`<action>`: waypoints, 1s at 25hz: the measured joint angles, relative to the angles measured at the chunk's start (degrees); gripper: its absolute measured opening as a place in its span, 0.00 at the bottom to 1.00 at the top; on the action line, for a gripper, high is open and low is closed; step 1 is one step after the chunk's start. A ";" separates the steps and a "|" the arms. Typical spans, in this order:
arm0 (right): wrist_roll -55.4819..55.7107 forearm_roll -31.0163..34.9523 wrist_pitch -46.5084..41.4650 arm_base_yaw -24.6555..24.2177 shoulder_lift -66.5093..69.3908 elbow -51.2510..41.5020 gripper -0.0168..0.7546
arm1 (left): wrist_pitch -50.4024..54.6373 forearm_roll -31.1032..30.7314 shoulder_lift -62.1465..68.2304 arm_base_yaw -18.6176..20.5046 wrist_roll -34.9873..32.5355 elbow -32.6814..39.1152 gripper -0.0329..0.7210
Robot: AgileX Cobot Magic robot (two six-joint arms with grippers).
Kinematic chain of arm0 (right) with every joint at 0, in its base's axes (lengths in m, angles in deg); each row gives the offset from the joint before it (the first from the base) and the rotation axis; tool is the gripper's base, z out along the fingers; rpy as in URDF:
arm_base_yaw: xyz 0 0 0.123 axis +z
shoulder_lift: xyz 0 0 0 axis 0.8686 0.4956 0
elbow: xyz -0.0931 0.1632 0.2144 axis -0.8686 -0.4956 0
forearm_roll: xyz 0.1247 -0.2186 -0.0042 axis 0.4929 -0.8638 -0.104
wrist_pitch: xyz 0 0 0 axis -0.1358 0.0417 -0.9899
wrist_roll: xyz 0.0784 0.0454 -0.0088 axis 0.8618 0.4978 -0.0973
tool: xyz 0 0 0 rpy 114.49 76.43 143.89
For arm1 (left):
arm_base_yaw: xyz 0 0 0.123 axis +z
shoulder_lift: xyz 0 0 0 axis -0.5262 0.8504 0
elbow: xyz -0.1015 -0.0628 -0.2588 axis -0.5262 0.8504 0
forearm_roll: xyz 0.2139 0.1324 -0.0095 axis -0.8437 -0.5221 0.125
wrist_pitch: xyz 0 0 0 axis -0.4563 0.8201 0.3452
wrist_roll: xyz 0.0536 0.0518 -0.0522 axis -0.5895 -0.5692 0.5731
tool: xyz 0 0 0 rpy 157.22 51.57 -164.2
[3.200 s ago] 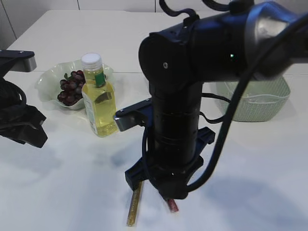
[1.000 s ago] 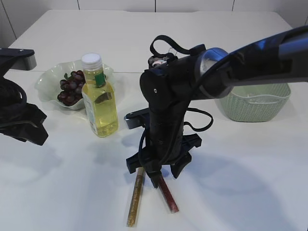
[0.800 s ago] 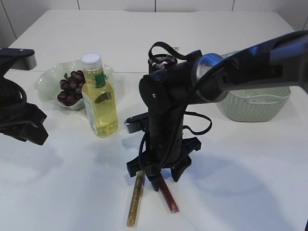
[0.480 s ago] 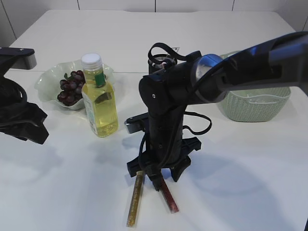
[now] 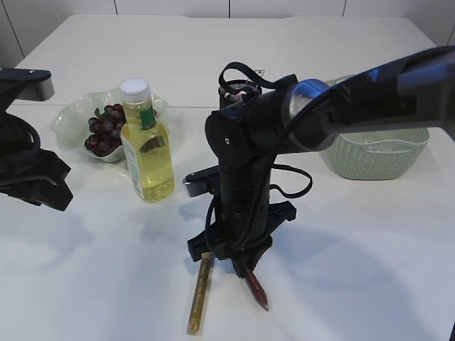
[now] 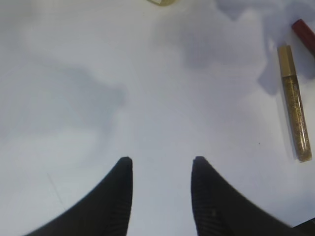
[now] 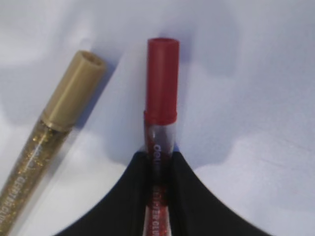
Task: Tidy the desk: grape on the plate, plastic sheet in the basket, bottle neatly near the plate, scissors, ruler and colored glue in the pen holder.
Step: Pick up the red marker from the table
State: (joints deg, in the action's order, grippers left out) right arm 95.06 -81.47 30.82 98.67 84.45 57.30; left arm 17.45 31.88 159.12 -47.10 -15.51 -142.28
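The right gripper [image 5: 247, 264] is seen pressed down to the table [image 5: 370, 249] near the middle of the scene, its jaws drawn narrow and closed on the red glue [image 7: 160, 128]. In the right wrist view the tube is clamped between the two black fingers [image 7: 123, 196] just below its red cap, with the cap standing free beyond the fingertips. In the exterior view the red glue [image 5: 257, 289] is shown slanting out from under the gripper toward the near right, its far end hidden by the jaws. The gold glue [image 5: 199, 295] is left lying on the table just left of the red one, untouched, its cap end close to the gripper body; in the right wrist view it [image 7: 47, 147] is seen beside the red tube but apart from it. The left gripper [image 6: 161, 169] is held over bare table at the left, its jaws parted to a moderate gap with nothing between them; in the exterior view only part of the left arm [image 5: 32, 177] is seen at the left edge. The grape [image 5: 105, 129] is found on the plate [image 5: 71, 114] at the far left, and the bottle [image 5: 147, 145] is stood upright just right of the plate. The basket [image 5: 384, 153] is set at the far right, partly hidden by the right arm. A pen holder [image 5: 238, 89] is glimpsed behind the right arm, mostly covered; its contents cannot be made out.
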 joint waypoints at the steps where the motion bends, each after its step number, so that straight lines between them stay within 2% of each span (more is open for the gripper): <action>1: -0.25 0.00 0.00 0.00 0.00 0.00 0.17 | -0.12 0.00 0.00 0.00 0.00 0.00 0.43; 7: -1.77 0.27 0.14 0.00 -0.22 0.00 0.16 | -0.22 0.00 0.00 0.00 0.00 0.00 0.43; 10: -4.09 3.68 0.92 -1.05 -1.55 0.00 0.16 | -0.22 0.00 0.00 0.00 0.00 0.00 0.43; 13: -8.84 10.68 1.15 -4.32 -4.28 0.00 0.16 | -0.22 0.00 0.00 0.00 0.00 0.00 0.43; 18: -23.02 26.40 1.15 -13.63 -8.78 0.00 0.15 | -0.22 0.00 0.00 0.00 0.00 0.00 0.43; 25: -38.86 42.06 1.99 -24.08 -10.84 5.10 0.15 | -0.22 0.00 0.00 0.00 0.00 0.00 0.43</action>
State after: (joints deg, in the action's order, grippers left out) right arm 56.20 -39.40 32.82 74.60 73.61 62.39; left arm 17.23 31.88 159.12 -47.10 -15.51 -142.28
